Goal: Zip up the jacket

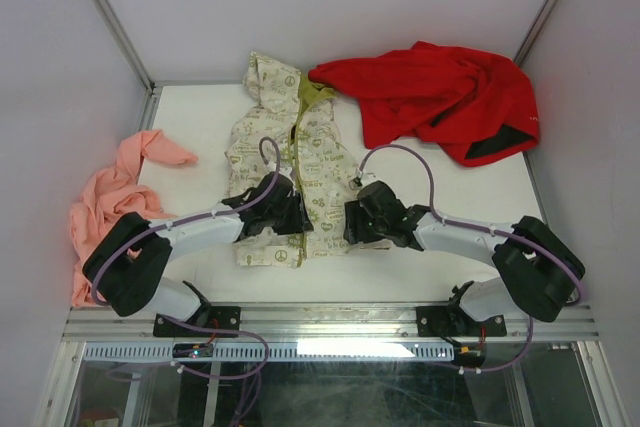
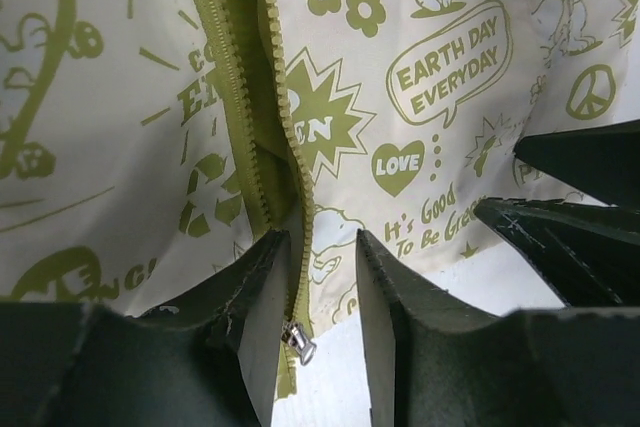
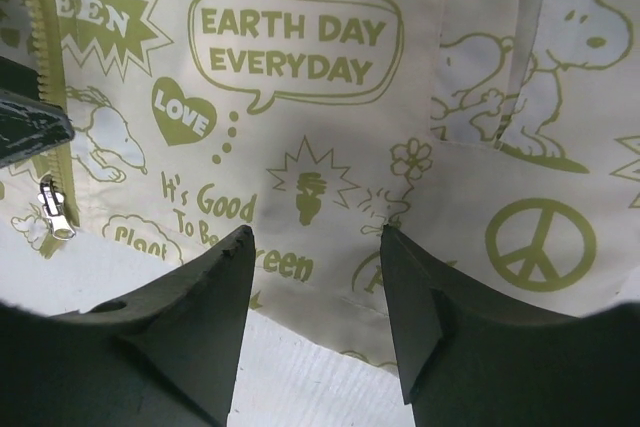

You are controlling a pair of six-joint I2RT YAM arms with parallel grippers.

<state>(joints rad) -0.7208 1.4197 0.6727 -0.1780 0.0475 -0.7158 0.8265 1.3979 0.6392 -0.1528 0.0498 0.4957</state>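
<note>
The cream jacket [image 1: 300, 162] with olive-green prints lies flat mid-table, hood away from me, its olive zipper [image 2: 268, 97] open above the hem. The silver zipper pull [image 2: 299, 341] sits at the bottom hem; it also shows in the right wrist view [image 3: 56, 205]. My left gripper [image 2: 322, 247] is open, low over the hem, its jaws either side of the zipper line, the pull close to the left finger [image 2: 245, 297]. My right gripper [image 3: 315, 237] is open over the jacket's right front panel [image 3: 420, 127] at the hem, holding nothing.
A plain red garment [image 1: 440, 97] lies at the back right, touching the jacket's hood. A salmon-pink garment [image 1: 115, 192] is bunched at the left edge. The white table [image 1: 400, 272] shows in front of the hem. Grey walls enclose the sides.
</note>
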